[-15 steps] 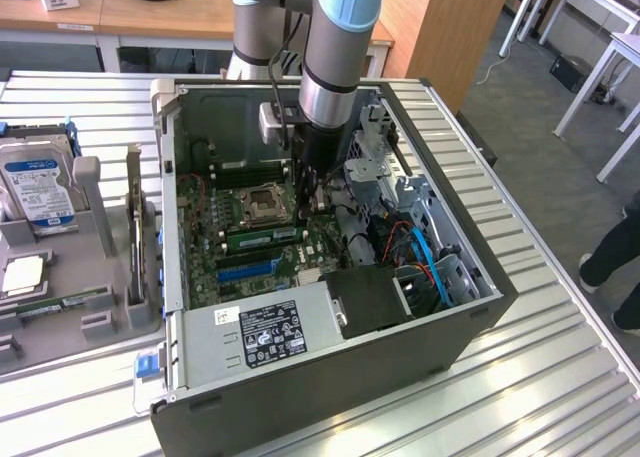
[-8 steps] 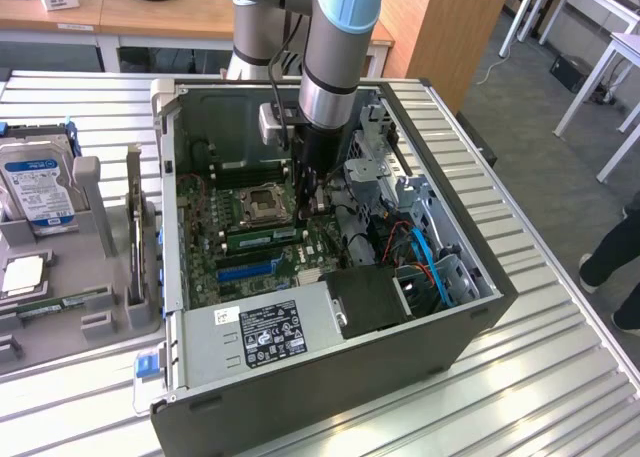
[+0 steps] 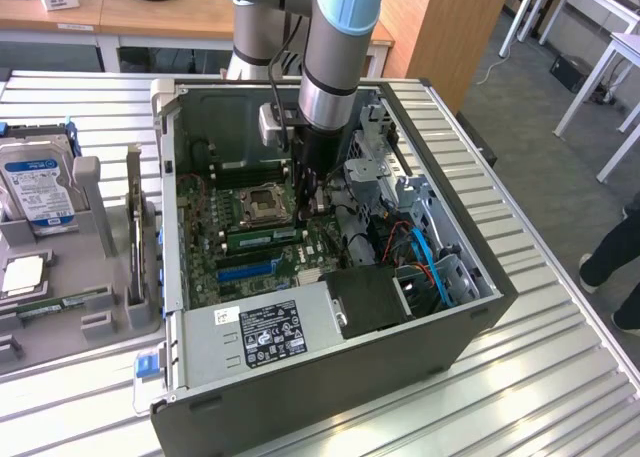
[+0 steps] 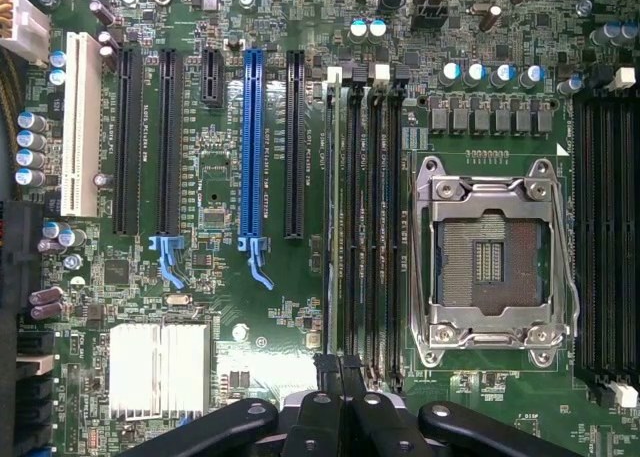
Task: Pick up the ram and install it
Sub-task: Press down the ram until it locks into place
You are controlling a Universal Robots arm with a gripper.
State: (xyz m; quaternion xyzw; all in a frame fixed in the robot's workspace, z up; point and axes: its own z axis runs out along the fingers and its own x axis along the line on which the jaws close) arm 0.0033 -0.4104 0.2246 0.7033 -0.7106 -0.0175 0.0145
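Observation:
The ram [image 3: 262, 235] is a narrow green stick standing on edge in a memory slot of the motherboard [image 3: 225, 267], inside the open computer case. In the wrist view I see the ram [image 4: 337, 207] edge-on, in the slot farthest from the CPU socket [image 4: 490, 262]. My gripper [image 3: 305, 209] reaches down into the case at the end of the stick on the exterior view's right. The gripper [image 4: 340, 369] is shut, its fingertips [image 4: 326, 369] meeting right over that end. Whether they pinch the ram or only rest on it, I cannot tell.
The case wall [image 3: 330, 377] rings the motherboard, with a drive cage [image 3: 370, 167] and blue cables [image 3: 425, 257] close on the exterior view's right. Outside the case a grey tray [image 3: 85, 202] holds a hard drive [image 3: 35, 187] and another green stick [image 3: 65, 302].

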